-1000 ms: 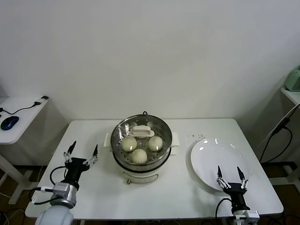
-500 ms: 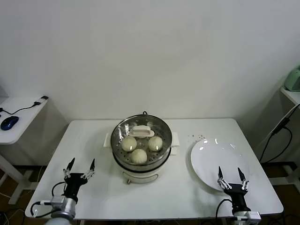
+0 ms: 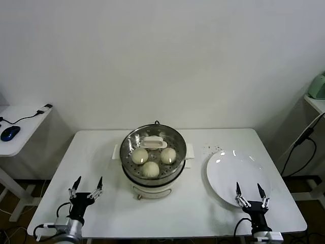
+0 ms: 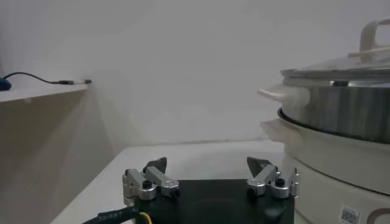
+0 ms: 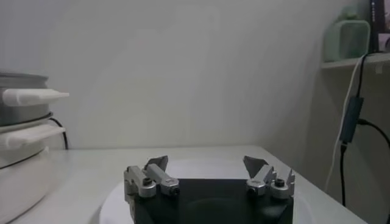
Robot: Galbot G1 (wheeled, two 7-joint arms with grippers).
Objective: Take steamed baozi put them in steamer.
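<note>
Flanking steamer, plate right, mouse far left

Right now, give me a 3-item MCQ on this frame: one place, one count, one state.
1. The plate sits where relative to the steamer?
A. robot's right
B. robot's left
C. behind it

2. Baozi visible in the steamer?
A. one
B. three
C. five

3. Left claw and right claw?
A. both open, empty
B. both gripping baozi
C. left shut

Key:
1 A, the plate lies right of the steamer in the head view.
2 B, three buns on the tray.
3 A, fingers spread with nothing between.
</note>
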